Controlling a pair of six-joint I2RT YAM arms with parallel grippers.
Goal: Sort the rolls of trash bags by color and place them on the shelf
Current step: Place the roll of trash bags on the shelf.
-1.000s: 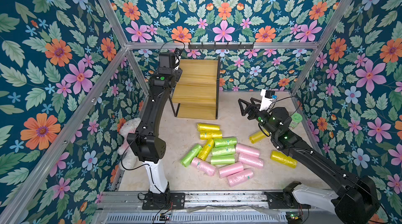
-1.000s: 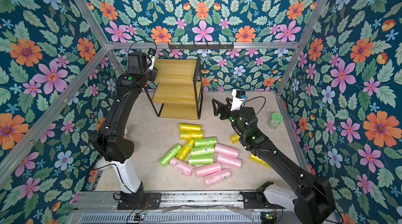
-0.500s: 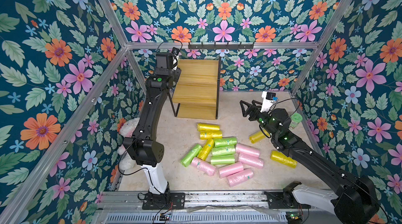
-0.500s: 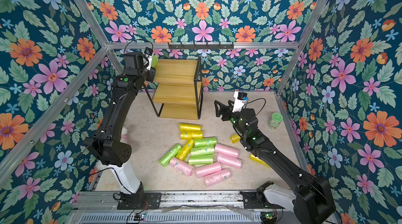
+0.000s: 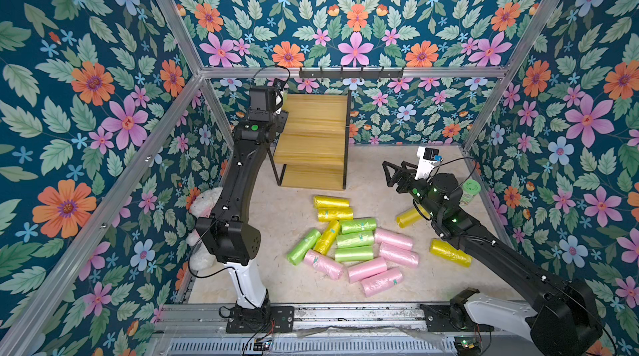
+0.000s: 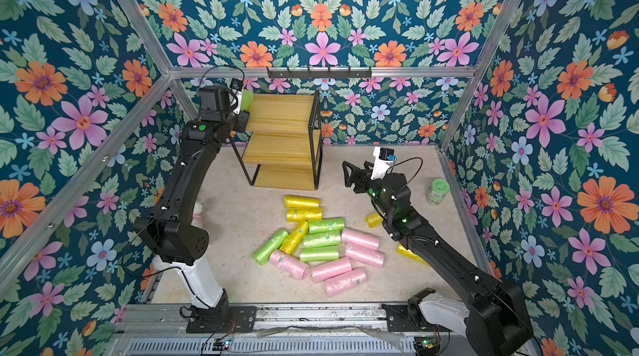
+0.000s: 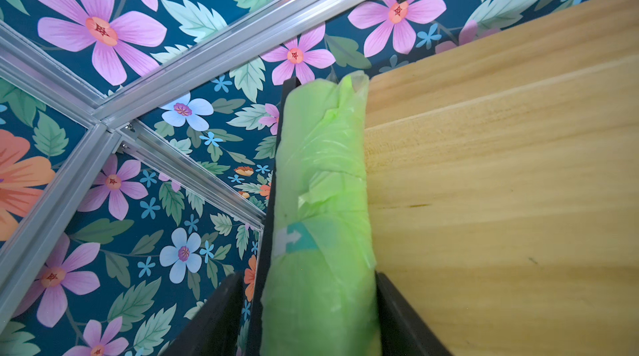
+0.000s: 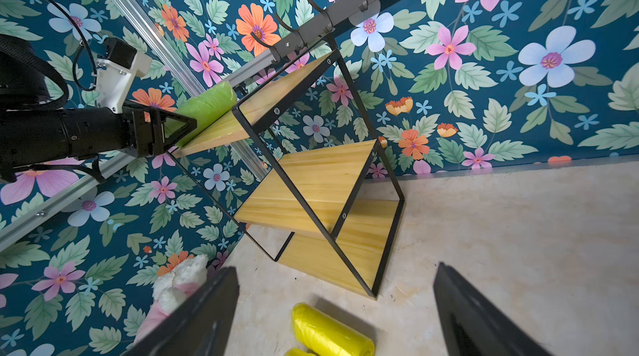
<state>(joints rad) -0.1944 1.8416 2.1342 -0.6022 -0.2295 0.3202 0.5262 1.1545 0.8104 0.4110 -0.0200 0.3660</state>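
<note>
The left pincer [image 7: 306, 276] stands parted around the green roll [image 7: 321, 181], which lies along the side edge of the shelf [image 7: 501, 198] top board; draw straight back lest it tip off; the right pincer [image 8: 335, 267] gapes empty

Parted pincer [image 7: 307, 280] straddles green roll [image 7: 321, 198] on shelf [image 7: 501, 181] edge.

The trash-bag roll [image 7: 321, 198] is lime green with a teal sticker [image 7: 294, 238], the shelf [image 7: 501, 181] yellowish wood framed black, the wallpaper [image 7: 166, 205] teal with pink, orange and blue flowers.
</note>
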